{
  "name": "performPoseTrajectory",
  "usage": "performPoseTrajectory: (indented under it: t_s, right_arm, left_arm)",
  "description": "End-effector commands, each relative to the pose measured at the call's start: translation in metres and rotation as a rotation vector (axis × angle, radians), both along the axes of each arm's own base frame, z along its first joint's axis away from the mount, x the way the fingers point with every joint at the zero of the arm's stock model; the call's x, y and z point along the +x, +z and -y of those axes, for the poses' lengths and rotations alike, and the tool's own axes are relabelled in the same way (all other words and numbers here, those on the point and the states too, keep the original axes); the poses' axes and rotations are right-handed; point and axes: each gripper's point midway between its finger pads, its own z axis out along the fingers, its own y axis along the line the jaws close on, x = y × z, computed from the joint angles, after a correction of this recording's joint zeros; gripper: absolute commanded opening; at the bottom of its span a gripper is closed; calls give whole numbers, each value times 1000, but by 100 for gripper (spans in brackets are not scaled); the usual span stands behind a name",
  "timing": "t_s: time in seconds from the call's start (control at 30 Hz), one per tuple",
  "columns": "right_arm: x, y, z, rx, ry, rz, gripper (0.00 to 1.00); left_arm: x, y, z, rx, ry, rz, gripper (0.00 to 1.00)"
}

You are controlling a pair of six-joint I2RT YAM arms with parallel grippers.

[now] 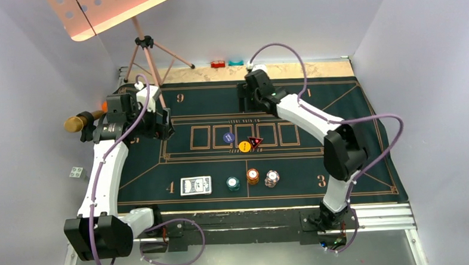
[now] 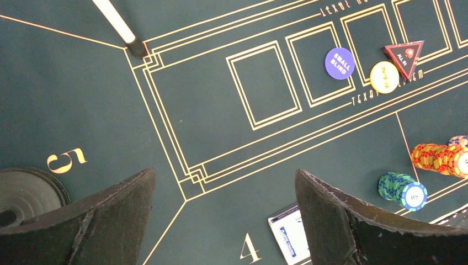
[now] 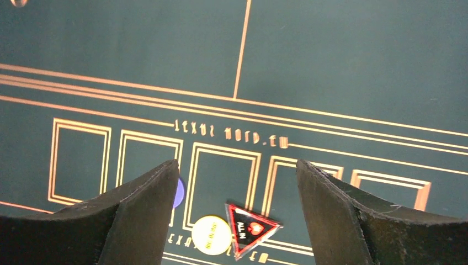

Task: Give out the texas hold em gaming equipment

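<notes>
Green felt mat (image 1: 353,163) is carrying one card deck (image 1: 196,185) and three chip stacks (image 1: 253,176) near its front edge, with two discs (image 1: 227,137) and one red triangle marker (image 1: 255,142) at centre. Left gripper (image 2: 223,182) and right gripper (image 3: 237,165) are hovering, jaws spread, empty.

1. The left arm (image 1: 104,174) goes out left from its base to a bent elbow, then forward, its wrist turned inward toward the middle.
2. The left gripper (image 2: 226,221) has its jaws spread wide — nothing lies between its 2 black fingers (image 2: 105,226).
3. The right arm (image 1: 306,114) rises to a bent elbow, then sends its forearm far out and leftward.
4. The right gripper (image 3: 237,221) points down, jaws apart — empty.
5. The 2 grippers hang well apart.
</notes>
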Motion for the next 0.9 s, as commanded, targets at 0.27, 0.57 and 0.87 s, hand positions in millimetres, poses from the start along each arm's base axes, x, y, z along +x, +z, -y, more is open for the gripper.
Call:
performPoseTrajectory:
  t_s: [0.27,0.57,0.87]
  right_arm:
    - [-46,-70,-90,-44,233,-96,79]
    - [-71,-107,-111,-70,290,-159,78]
    - [-75,-133,-111,-95,289,-208,73]
  left_arm:
    - [-11,1,2,-2,-13,1,100]
    - [-12,5,-3,12,27,-10,100]
    - [-14,7,-6,14,46,-25,100]
